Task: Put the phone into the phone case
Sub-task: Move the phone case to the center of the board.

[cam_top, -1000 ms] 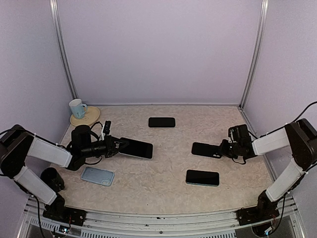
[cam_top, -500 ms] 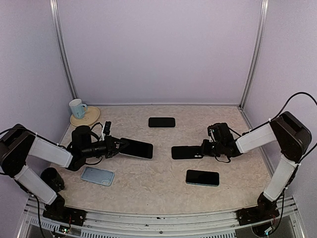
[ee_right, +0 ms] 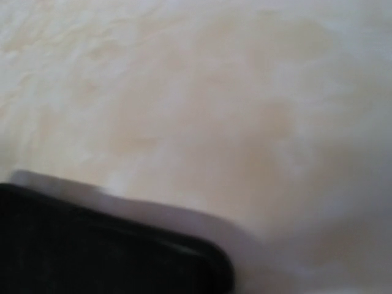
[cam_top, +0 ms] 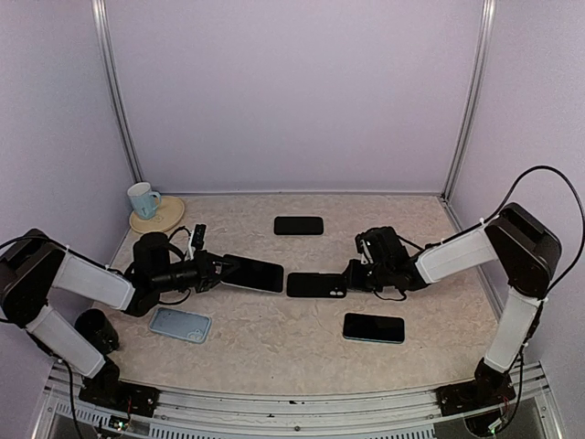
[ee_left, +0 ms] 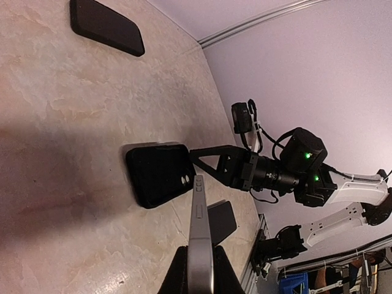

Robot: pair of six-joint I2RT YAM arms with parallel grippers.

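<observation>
We see the left gripper (cam_top: pixel 222 269) pinching the phone (cam_top: pixel 254 273) near the phone case (cam_top: pixel 315 284), the right gripper (cam_top: pixel 351 277) at the case's edge, its grip untellable, with two dark slabs (cam_top: pixel 299 225) (cam_top: pixel 374 327), one blue case (cam_top: pixel 180 324) and one mug (cam_top: pixel 142 197) around.

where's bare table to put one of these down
Bare: the near middle, between the light blue case and the front black phone; also the far right corner, beyond the back black slab. Crowded: the centre, where the left pincer holds a phone close to the black case in the right pincer.

Overhead, I see even, soft light; right wrist view wholly blurred; left wrist, broad shadow mid-left.
</observation>
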